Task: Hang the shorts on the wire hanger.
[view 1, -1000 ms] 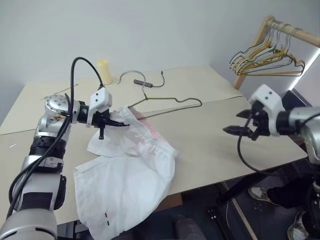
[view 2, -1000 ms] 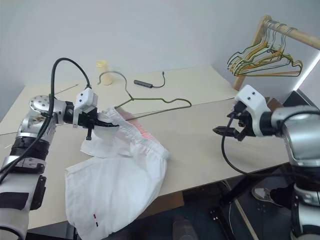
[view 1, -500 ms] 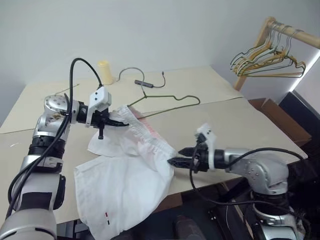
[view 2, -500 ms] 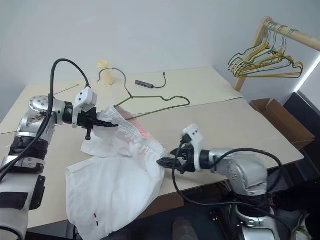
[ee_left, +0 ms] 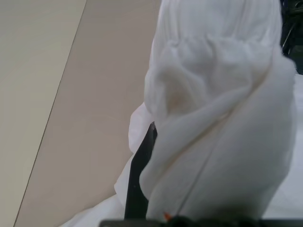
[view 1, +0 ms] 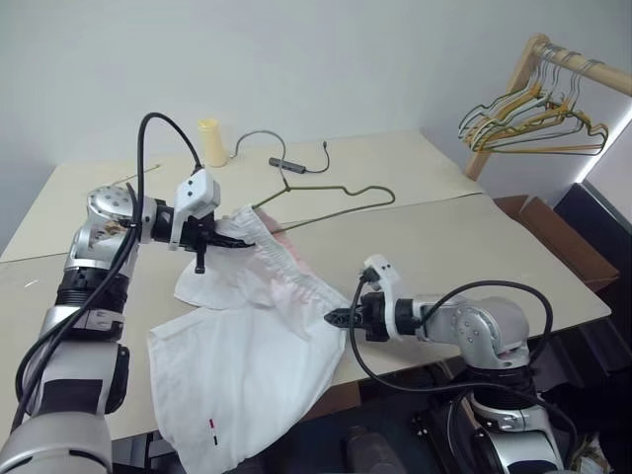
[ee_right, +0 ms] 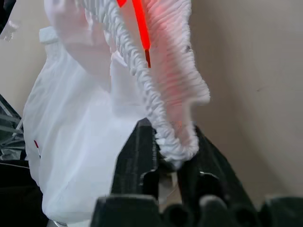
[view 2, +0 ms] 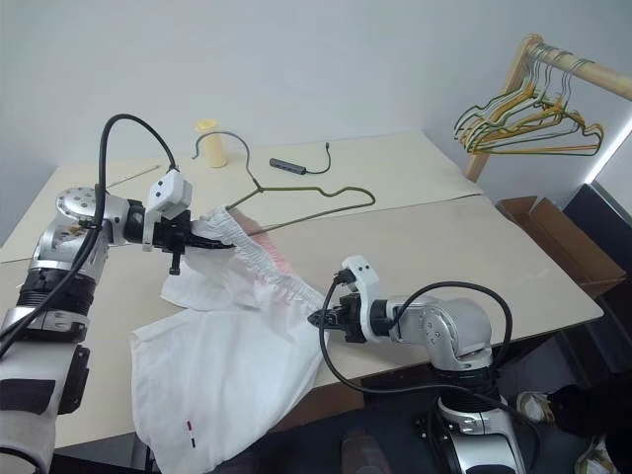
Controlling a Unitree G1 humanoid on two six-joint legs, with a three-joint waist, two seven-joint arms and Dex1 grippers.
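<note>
The white shorts (view 1: 252, 346) lie wrinkled on the beige table (view 1: 444, 237), with one leg drooping over the front edge. My left gripper (view 1: 222, 240) is shut on one end of the gathered waistband and holds it lifted. At the other end, my right gripper (view 1: 334, 318) is closing on the shorts. In the right wrist view its black fingers (ee_right: 137, 156) are closing on the ruffled waistband (ee_right: 165, 113). Cloth drapes over a left finger (ee_left: 142, 179) in the left wrist view. The wire hanger (view 1: 341, 202) has one end inside the shorts' waistband, hook (view 1: 259, 138) toward the back.
A yellow cup (view 1: 207, 141) and a black cable (view 1: 296, 165) sit at the table's back. A wooden rack (view 1: 523, 74) with several hangers (view 1: 533, 118) stands at the far right. A cardboard box (view 1: 553, 237) sits beyond the table's right edge.
My right arm swung in from the far right and down to the shorts' waistband, and its open fingers are now closing on the cloth. The left gripper kept its hold and place.
</note>
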